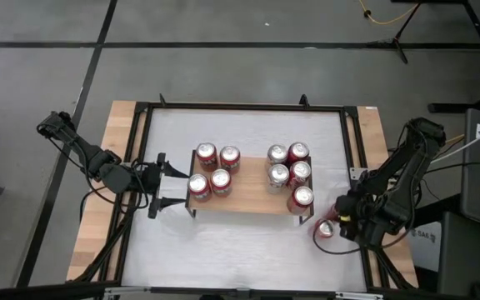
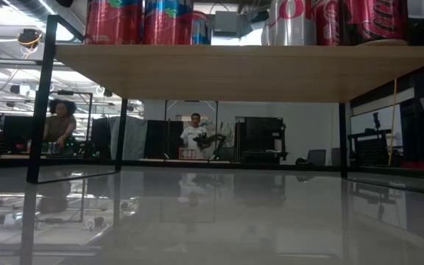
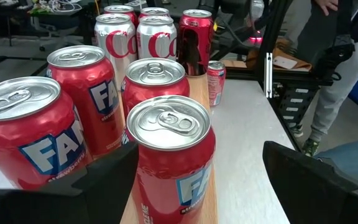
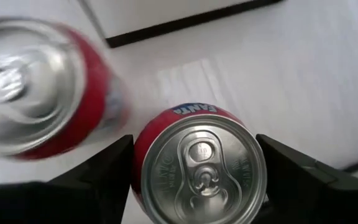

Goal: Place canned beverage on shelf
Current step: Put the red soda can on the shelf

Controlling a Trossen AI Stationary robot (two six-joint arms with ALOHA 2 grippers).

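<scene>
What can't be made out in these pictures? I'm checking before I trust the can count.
- Low view: the red and silver cans on the light wooden shelf are cut off by the top edge, so no count there.
- Right wrist view: the second red can is blurred, its label unreadable.
- High view: the red can on the table is partly covered by the right gripper, so contact is unclear.

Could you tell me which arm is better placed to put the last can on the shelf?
Right. Its gripper already straddles the can standing on the table beside the shelf; the left gripper sits open at the far end.
</scene>
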